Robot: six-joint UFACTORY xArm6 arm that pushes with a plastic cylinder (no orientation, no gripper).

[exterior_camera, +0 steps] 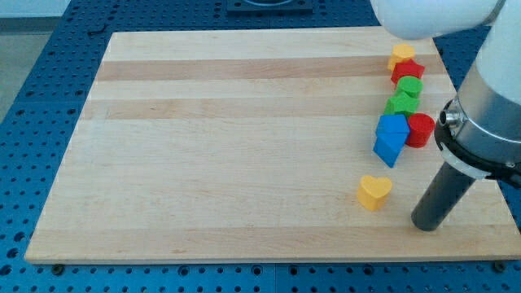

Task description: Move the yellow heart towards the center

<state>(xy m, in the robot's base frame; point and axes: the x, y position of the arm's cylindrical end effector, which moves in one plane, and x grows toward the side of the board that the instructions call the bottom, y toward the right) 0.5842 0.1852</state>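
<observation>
The yellow heart (374, 192) lies on the wooden board (244, 146) at the view's lower right. My tip (426, 226) rests on the board to the right of the heart and slightly below it, a short gap apart, not touching it. The rod slants up to the right into the arm's grey body (488, 106).
A column of blocks runs along the board's right side: a yellow block (400, 55) at top, a red one (408, 71), two green ones (410, 87) (400, 103), a red cylinder (420, 130), and two blue blocks (393, 126) (388, 149). A blue pegboard surrounds the board.
</observation>
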